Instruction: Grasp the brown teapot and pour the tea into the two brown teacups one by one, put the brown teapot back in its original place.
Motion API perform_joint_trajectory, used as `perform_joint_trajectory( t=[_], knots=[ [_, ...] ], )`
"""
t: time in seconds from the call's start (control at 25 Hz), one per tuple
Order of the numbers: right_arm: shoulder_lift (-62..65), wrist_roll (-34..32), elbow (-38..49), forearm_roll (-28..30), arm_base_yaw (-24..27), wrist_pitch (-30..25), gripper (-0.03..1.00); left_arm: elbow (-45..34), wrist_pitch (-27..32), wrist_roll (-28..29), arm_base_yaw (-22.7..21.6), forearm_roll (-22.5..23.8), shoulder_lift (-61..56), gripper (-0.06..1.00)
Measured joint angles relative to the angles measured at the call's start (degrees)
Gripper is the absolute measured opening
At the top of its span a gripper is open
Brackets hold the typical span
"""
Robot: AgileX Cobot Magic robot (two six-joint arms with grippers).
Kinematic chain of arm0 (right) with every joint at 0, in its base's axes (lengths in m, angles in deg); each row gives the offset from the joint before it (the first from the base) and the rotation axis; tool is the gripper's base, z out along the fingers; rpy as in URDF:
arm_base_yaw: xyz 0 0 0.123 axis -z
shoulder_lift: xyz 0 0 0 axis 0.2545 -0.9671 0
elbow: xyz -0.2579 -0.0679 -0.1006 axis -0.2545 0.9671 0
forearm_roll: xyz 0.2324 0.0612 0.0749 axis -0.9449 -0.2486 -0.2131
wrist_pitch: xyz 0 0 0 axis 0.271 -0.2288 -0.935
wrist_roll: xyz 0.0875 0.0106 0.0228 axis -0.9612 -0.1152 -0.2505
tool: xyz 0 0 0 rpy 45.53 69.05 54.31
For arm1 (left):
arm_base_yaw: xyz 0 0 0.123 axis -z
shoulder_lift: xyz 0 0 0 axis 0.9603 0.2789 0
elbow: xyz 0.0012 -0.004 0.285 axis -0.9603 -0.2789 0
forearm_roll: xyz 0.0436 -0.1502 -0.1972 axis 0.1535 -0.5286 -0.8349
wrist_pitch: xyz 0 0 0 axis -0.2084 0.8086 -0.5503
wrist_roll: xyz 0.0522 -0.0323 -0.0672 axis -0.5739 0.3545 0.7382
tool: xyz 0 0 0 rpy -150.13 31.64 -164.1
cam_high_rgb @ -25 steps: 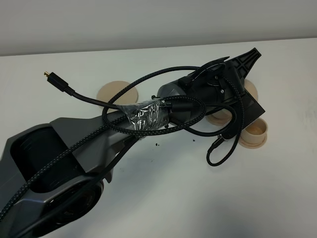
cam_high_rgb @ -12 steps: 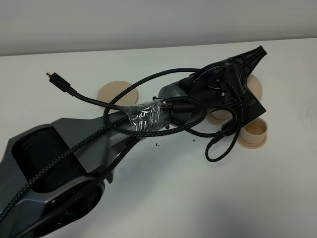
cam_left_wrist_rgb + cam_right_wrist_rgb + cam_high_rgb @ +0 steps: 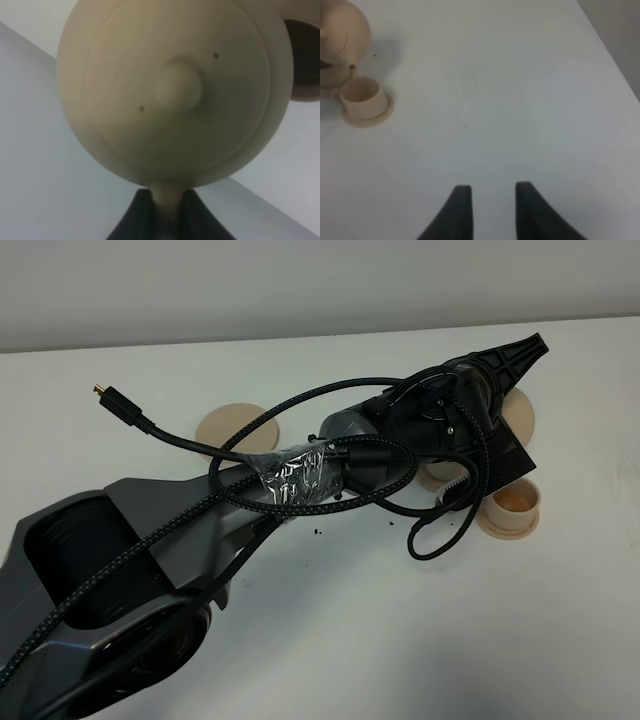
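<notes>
The left tool (image 3: 167, 204) is clamped on the loop handle (image 3: 167, 192) of the brown teapot (image 3: 172, 117), which it holds up beside the 2 teacups. From the high camera only a pale slice of the pot (image 3: 518, 412) shows past the arm. One teacup (image 3: 512, 502) stands in the open on its small saucer. The other (image 3: 440, 477) is mostly hidden under the arm. The wide saucer (image 3: 235, 425), the pot's own place, lies well apart to the left. The right tool (image 3: 490, 210) has its jaws parted around nothing, above bare surface (image 3: 520, 100).

The pot looks like glazed ceramic. It is stiff, probably heavy for so thin a handle, smooth enough to swivel in the grip, and breakable if knocked. The lid, seen by its knob (image 3: 178, 86), may sit loose, so a steep tilt could shed it. The handle seems the only sensible hold. The cups are likely light and easily tipped by the spout or the hanging cable loop (image 3: 413, 540). There is open room on the right, though the surface's edge (image 3: 607, 47) runs close there.
</notes>
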Motion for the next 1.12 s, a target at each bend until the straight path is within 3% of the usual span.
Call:
perform_joint_trajectory(
  t=[1.12],
  knots=[
    [0.0, 0.0, 0.0, 0.0, 0.0, 0.0, 0.24, 0.0, -4.7, -8.8, 0.0, 0.1, 0.0, 0.15]
  ],
)
